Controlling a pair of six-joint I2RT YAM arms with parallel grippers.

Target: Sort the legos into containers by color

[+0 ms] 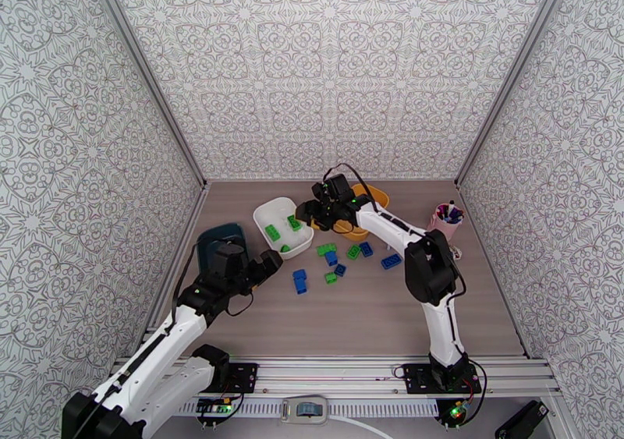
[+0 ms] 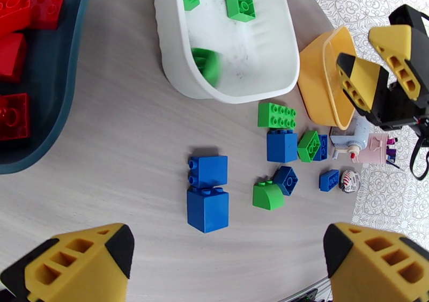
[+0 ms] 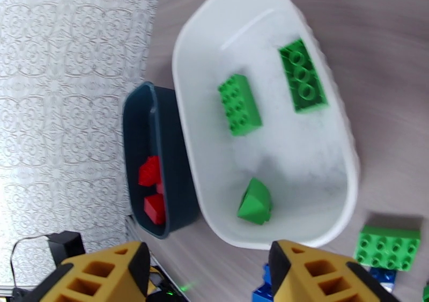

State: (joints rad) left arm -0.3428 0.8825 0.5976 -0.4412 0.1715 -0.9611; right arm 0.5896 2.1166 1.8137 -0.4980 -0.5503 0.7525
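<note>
Left gripper (image 2: 228, 247) gapes empty beside the blue legos (image 2: 207, 209), ready, I'd say, for a pick, while right gripper (image 3: 209, 260) (likewise agape) hovers by the white tray (image 3: 351, 179).

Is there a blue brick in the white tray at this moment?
No, the white tray holds three green bricks and nothing blue; the blue bricks lie on the table.
</note>
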